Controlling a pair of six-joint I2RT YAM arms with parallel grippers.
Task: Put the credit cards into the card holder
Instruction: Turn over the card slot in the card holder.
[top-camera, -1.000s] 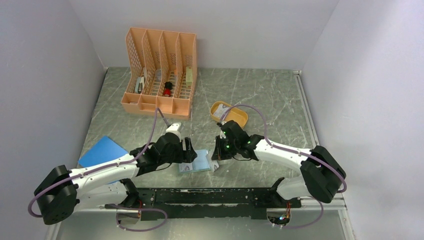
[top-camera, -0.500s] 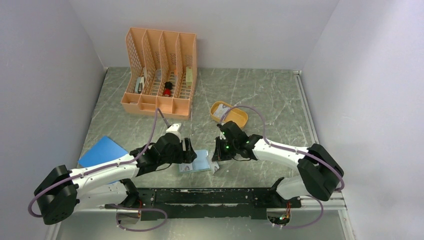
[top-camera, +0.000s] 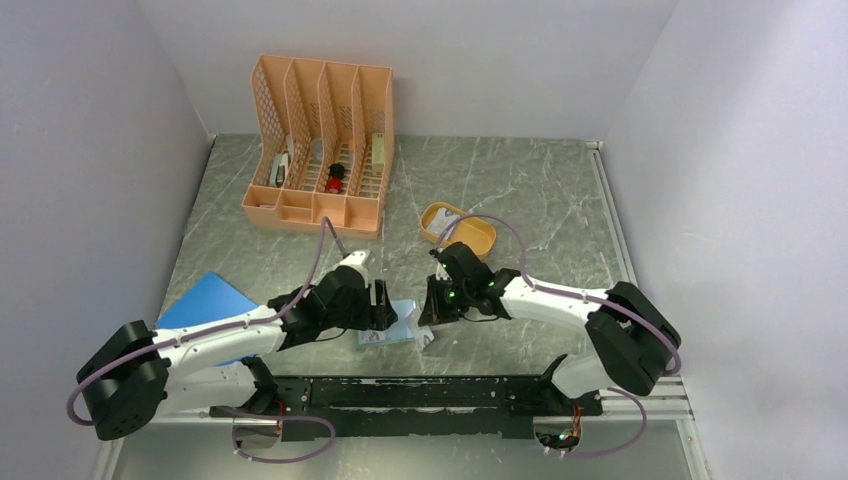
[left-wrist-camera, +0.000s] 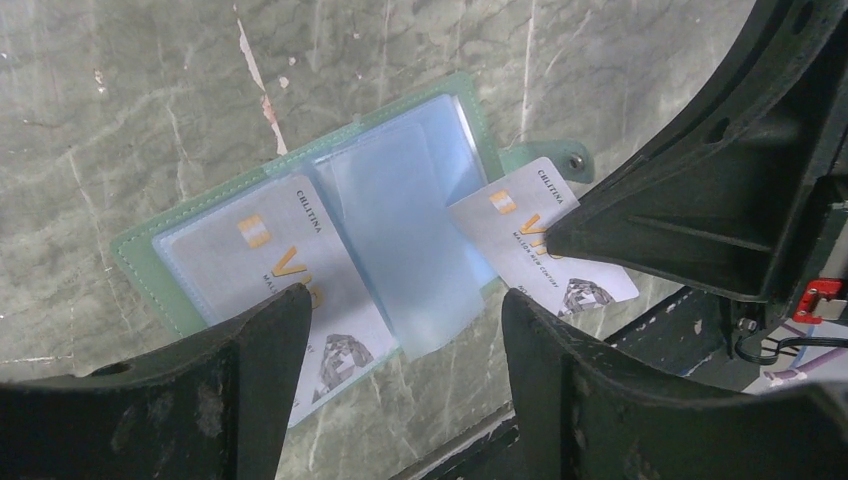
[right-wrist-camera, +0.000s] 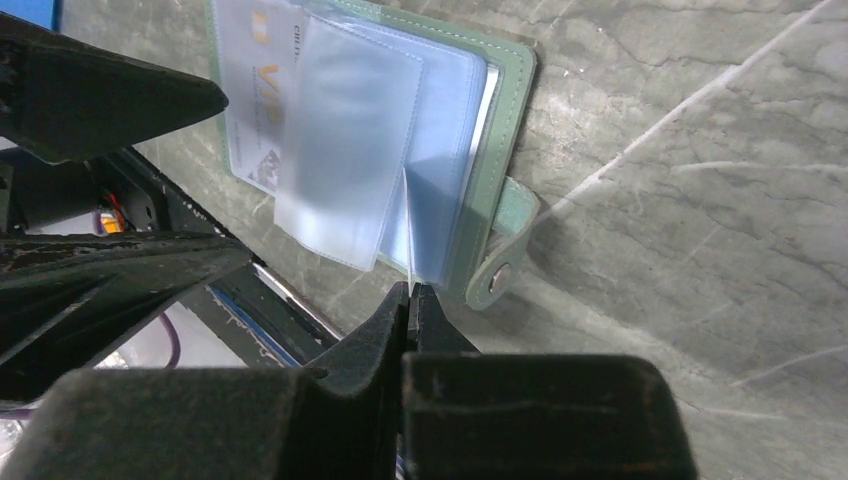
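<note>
The card holder (left-wrist-camera: 160, 240) lies open on the table, green rim, pale teal clear pockets; it also shows in the top view (top-camera: 402, 322) and the right wrist view (right-wrist-camera: 508, 95). One credit card (left-wrist-camera: 285, 275) sits in its left pocket. My right gripper (right-wrist-camera: 411, 290) is shut on a second credit card (left-wrist-camera: 545, 245), seen edge-on in its own view (right-wrist-camera: 409, 235), with the card's end at the holder's right-hand pockets. My left gripper (left-wrist-camera: 400, 300) is open and empty, hovering just above the holder's near edge.
An orange oval tray (top-camera: 472, 238) stands behind the right gripper. An orange file organiser (top-camera: 320, 150) with small items is at the back left. A bright blue sheet (top-camera: 205, 300) lies at the left. The black mounting rail (top-camera: 420, 392) runs along the near edge.
My right gripper has edged slightly left with its card toward the holder. My left arm has shifted a little; its gripper stays over the holder.
</note>
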